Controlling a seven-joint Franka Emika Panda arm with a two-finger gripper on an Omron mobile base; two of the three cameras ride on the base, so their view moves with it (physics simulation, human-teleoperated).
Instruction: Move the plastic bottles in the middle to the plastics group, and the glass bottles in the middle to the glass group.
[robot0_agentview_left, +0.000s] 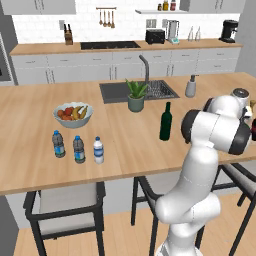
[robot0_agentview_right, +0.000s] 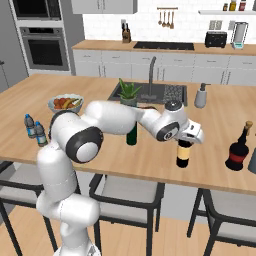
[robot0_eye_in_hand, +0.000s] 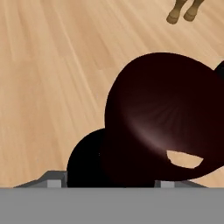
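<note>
While the blue-capped white water bottle (robot0_agentview_left: 98, 150) already stands just beside the two dark-capped water bottles (robot0_agentview_left: 68, 146) on the left of the worktop (robot0_agentview_left: 30, 130), the glass half of the job looks unfinished. The green wine bottle (robot0_agentview_left: 165, 122) stands upright in the middle of the worktop, near the potted plant (robot0_agentview_left: 136, 95) and well apart from the reddish-brown bottle (robot0_agentview_right: 238, 149) at the far right. So by my reading one sorting is done, one is under way and one is left.

The brown bottle with the yellow label (robot0_agentview_right: 183, 154) stands upright on the worktop right of the middle, between the wine bottle and the reddish-brown bottle, not yet beside the latter. The claw (robot0_agentview_right: 187, 141) sits over its neck, pointing downward, jaws about half spread; I judge them closed round the neck, though the hand view gives just a dark rounded bottle shoulder close up and no clear contact. The arm stretches low and nearly level from the base out to the right, elbow bent near the wine bottle.
</note>
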